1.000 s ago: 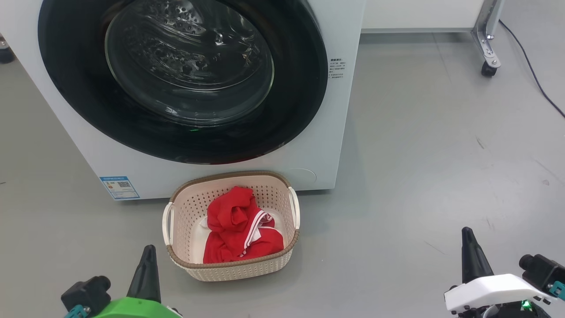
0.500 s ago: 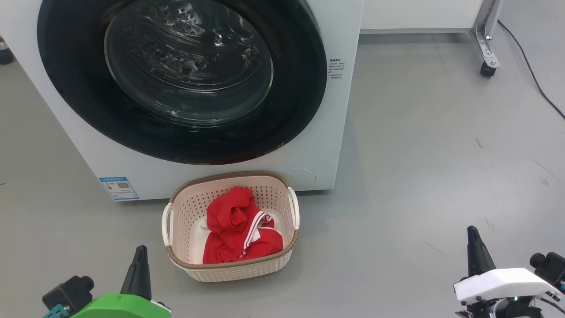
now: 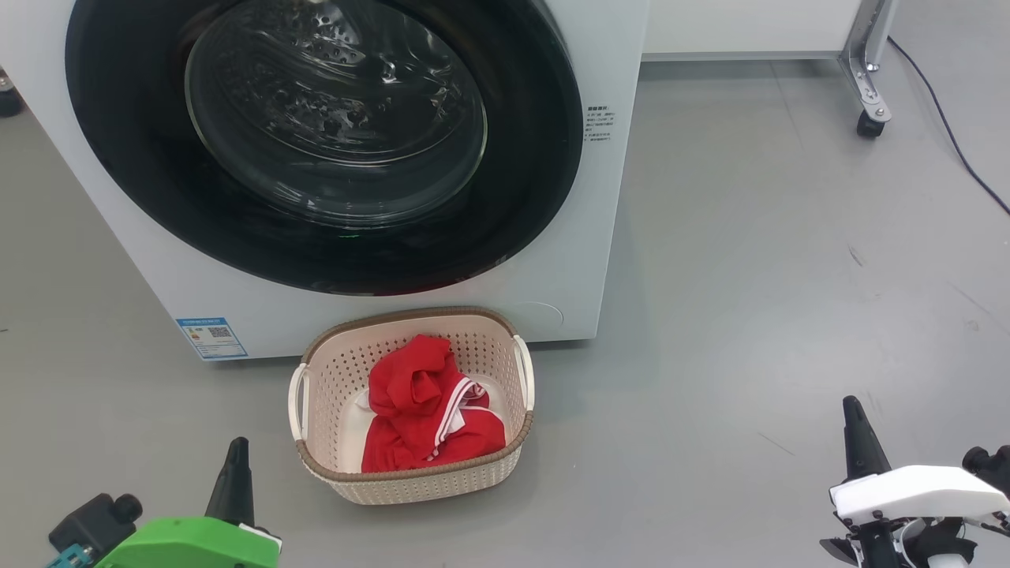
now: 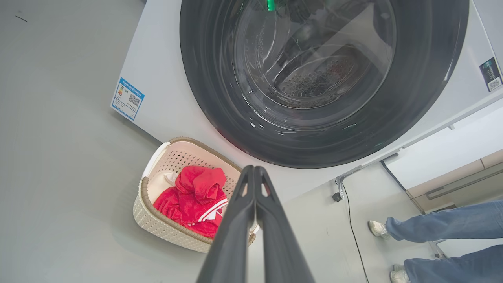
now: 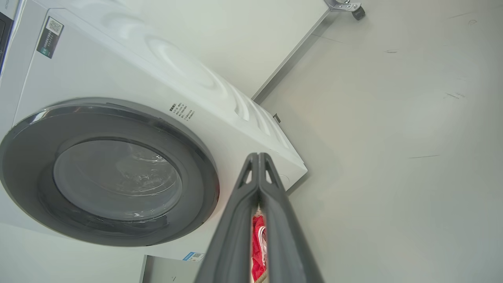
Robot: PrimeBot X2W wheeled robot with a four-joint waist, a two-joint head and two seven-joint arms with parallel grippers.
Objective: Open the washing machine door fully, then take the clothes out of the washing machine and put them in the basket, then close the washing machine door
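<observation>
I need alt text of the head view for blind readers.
Red clothes lie in a cream basket on the floor, before a white washing machine whose door is closed. The left gripper and right gripper sit low, jaws shut.

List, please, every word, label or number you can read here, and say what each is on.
Nothing is legible.
Blue sticker, low on the washing machine front: QR code and print, too small.
Black printed lines right of the door: too small.
Dark label with QR code, high on the front: blurred.
</observation>
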